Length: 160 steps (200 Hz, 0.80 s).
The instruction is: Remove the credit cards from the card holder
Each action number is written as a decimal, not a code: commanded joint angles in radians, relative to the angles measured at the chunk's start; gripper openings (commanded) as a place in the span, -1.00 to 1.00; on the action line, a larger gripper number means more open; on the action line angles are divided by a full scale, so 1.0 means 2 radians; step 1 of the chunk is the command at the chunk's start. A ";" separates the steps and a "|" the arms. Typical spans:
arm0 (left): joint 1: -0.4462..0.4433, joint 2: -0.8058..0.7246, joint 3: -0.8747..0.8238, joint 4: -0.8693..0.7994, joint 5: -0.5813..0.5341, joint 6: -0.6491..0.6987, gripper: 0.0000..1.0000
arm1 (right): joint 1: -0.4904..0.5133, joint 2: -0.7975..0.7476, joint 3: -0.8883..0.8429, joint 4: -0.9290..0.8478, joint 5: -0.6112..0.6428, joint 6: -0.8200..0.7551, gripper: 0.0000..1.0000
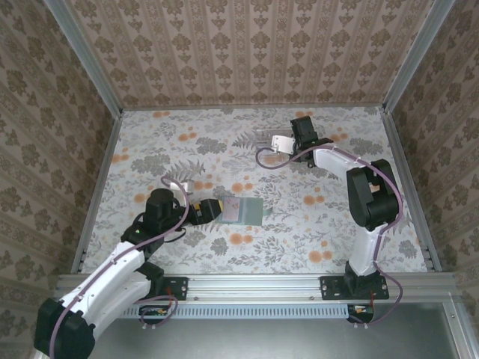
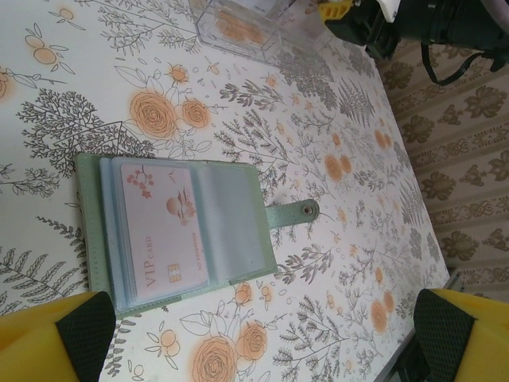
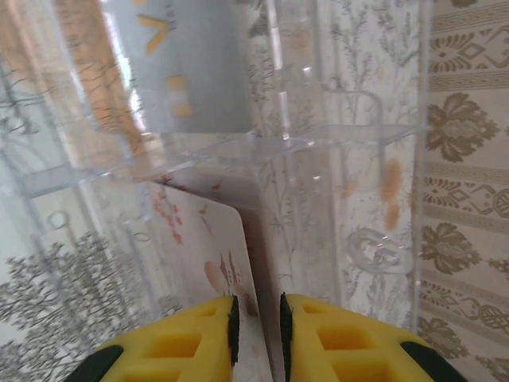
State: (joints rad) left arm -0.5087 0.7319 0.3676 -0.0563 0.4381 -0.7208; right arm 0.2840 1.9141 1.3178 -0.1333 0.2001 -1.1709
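The card holder point(image 2: 238, 227) lies open on the flowered table, its snap tab pointing right. A pale pink VIP credit card point(image 2: 159, 231) sits in its left clear pocket. My left gripper point(image 2: 258, 338) hovers just short of the holder point(image 1: 251, 212), open wide, with nothing between its fingers. At the back, my right gripper point(image 3: 256, 306) reaches into a clear tray point(image 3: 350, 135). A second pale pink card point(image 3: 207, 247) lies there below the fingertips, with nothing between the jaws. A grey card point(image 3: 183, 72) lies in the compartment beyond.
The clear tray point(image 2: 238, 28) stands at the back of the table, right of the middle, with the right gripper point(image 1: 283, 143) at it. Patterned walls close the table at the back and both sides. A metal rail point(image 1: 254, 283) runs along the near edge.
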 commanded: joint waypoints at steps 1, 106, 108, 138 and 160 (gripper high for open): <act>0.006 -0.004 -0.006 0.010 0.002 0.008 1.00 | 0.000 0.018 0.020 0.014 0.020 0.019 -0.50; 0.007 0.006 -0.008 0.008 -0.004 0.006 1.00 | 0.011 -0.072 -0.019 0.021 -0.002 0.150 -0.48; 0.007 0.007 -0.008 0.008 -0.005 0.006 1.00 | 0.012 -0.077 -0.021 0.021 -0.001 0.158 -0.48; 0.008 0.033 -0.007 0.010 -0.011 0.002 1.00 | 0.050 -0.145 -0.066 0.009 0.010 0.285 -0.45; 0.007 0.062 -0.006 0.023 -0.008 0.000 0.98 | 0.090 -0.193 -0.105 0.001 0.005 0.383 -0.41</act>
State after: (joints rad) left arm -0.5022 0.8104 0.3668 -0.0517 0.4263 -0.7212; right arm 0.3874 1.6188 1.1824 -0.1051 0.2192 -0.7010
